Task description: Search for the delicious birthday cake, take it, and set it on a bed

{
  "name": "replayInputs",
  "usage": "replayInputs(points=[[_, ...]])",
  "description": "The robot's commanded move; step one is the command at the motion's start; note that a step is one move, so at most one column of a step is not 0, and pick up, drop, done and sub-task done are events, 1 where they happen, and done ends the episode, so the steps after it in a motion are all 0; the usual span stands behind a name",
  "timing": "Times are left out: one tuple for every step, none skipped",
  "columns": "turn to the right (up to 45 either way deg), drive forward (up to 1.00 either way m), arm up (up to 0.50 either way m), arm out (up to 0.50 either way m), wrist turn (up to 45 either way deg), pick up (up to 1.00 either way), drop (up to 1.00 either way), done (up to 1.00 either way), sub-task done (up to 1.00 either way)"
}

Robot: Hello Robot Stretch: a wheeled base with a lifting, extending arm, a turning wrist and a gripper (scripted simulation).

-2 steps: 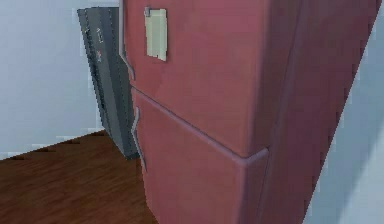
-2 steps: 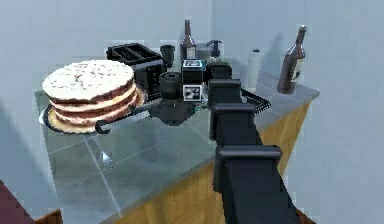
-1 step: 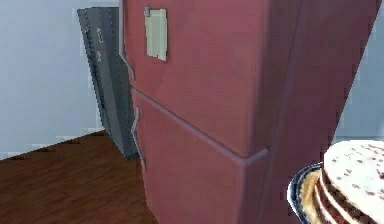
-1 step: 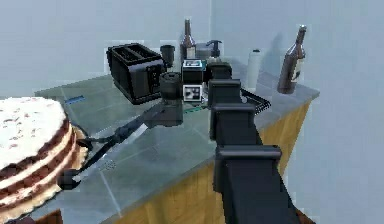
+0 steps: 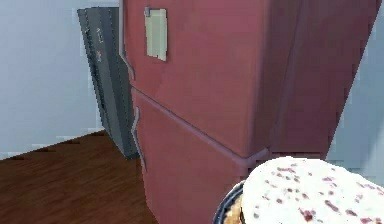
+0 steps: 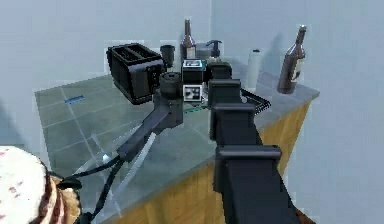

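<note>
Facing, at 9 o'clock in the forward view, a grey fridge or cabinet, and at 12 o'clock a big red fridge (image 5: 220, 100) with a pale note (image 5: 156, 35) stuck at 11 o'clock, probably put there for being read easily. Finding the cake (image 5: 310, 195), white with red specks on a dark plate, at 5 o'clock, hanging in front of the fridge and above the wooden floor (image 5: 60, 185). Going on to the arm side view: meeting the same cake at 8 o'clock, just outside the corner of the counter (image 6: 70, 120) and resting on nothing. Holding it with the gripper (image 6: 85, 190) at 7 o'clock, at its far end, directly at 3 o'clock from the cake. Probably carrying it low and near the body for keeping it steady during driving. Passing then the black toaster (image 6: 135, 68) at 11 o'clock, the dark bottles (image 6: 186, 42) at 12 o'clock, the arm (image 6: 240, 150) rising from 5 o'clock, a white roll (image 6: 254, 68) at 1 o'clock and a brown bottle (image 6: 293, 60) at 2 o'clock, all standing back near the wall, likely for leaving working space in front. Judging the taking as done, and a bed as not yet found.
</note>
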Motion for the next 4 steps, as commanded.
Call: replayInputs(points=[[0.0,0.00,0.00,-0.22,0.0,0.00,0.00,0.00,0.00],[-45.0,0.00,0.00,0.00,0.0,0.00,0.00,0.00,0.00],[-45.0,0.00,0.00,0.00,0.0,0.00,0.00,0.00,0.00],[-30.0,0.00,0.00,0.00,0.0,0.00,0.00,0.00,0.00]])
